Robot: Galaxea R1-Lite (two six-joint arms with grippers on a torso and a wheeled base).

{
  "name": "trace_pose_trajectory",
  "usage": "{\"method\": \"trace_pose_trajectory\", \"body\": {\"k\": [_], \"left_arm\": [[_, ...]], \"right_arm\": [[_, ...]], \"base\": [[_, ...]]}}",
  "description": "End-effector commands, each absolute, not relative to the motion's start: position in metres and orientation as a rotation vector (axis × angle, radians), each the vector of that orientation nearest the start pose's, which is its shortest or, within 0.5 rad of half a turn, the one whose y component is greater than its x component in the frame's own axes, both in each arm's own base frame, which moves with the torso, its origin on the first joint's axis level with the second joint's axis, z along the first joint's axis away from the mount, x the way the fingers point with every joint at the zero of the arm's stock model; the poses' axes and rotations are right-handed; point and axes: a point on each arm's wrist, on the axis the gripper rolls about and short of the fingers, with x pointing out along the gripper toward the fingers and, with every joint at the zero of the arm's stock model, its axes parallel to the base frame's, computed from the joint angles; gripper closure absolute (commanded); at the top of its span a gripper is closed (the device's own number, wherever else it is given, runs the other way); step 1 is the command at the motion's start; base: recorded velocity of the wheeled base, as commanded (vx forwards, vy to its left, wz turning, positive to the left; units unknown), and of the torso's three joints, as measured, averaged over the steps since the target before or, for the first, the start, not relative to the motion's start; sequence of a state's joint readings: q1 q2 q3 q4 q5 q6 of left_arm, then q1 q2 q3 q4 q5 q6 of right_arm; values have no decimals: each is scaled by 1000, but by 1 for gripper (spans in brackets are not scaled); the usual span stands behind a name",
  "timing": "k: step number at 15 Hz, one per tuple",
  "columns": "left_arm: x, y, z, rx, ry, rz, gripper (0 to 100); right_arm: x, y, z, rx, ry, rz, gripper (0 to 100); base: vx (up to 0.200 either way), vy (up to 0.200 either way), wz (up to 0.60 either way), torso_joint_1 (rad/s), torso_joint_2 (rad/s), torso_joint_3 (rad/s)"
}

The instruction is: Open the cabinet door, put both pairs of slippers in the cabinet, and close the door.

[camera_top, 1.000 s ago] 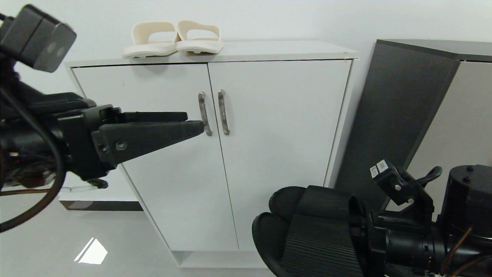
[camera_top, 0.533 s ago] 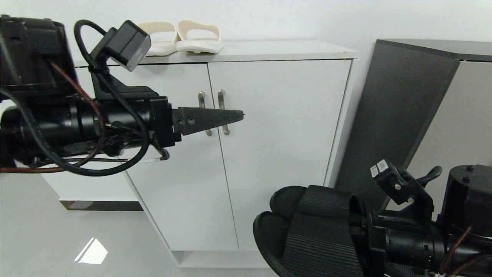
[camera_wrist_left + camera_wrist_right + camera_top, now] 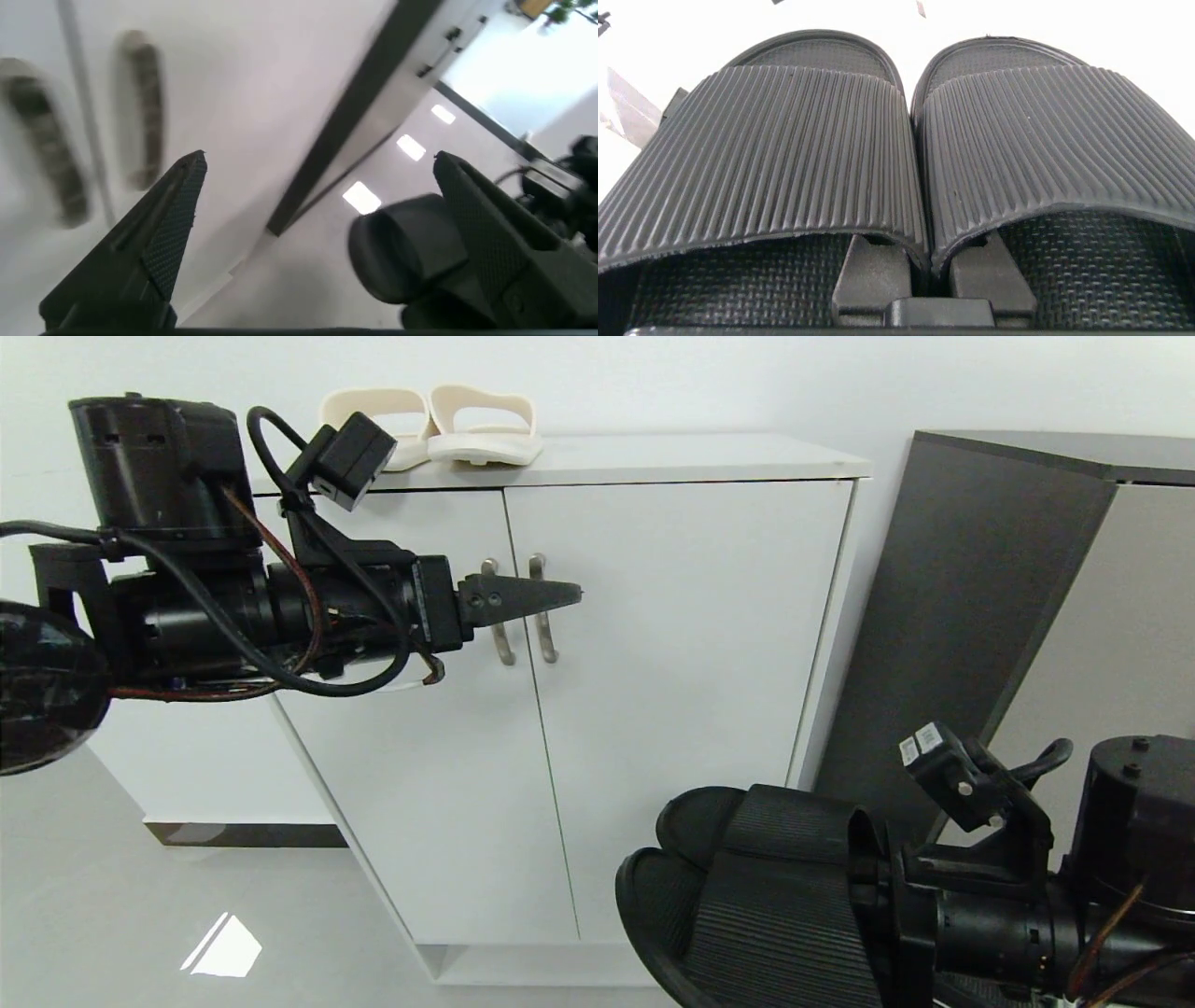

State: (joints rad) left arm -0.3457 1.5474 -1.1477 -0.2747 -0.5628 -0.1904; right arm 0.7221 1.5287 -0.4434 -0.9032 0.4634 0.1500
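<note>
My left hand (image 3: 560,595), fingers (image 3: 173,224) apart, faces the door handles (image 3: 546,639) just ahead, for pulling; my right hand (image 3: 929,280) clamps the black slippers (image 3: 747,887) for stowing.

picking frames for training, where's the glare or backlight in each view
Head view: one bright light patch on the glossy floor, cabinet evenly lit. Left wrist view: several light reflections on the floor, far end washed out white. Right wrist view: black slippers dark against a bright white background.
</note>
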Motion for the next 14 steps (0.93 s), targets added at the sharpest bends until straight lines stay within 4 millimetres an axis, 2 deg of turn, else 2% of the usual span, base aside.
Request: {"method": "trace_pose_trajectory", "body": {"k": [1, 10, 14], "left_arm": [[270, -106, 286, -194, 224, -876, 0], [305, -117, 278, -192, 239, -814, 0], [313, -121, 274, -192, 247, -816, 0]], "right_arm": [[169, 163, 162, 107, 282, 1165, 100], [171, 162, 162, 107, 282, 1159, 100], [171, 162, 162, 107, 282, 1159, 100]], "base": [[0, 0, 0, 0, 0, 0], [0, 0, 0, 0, 0, 0], [0, 0, 0, 0, 0, 0]]}}
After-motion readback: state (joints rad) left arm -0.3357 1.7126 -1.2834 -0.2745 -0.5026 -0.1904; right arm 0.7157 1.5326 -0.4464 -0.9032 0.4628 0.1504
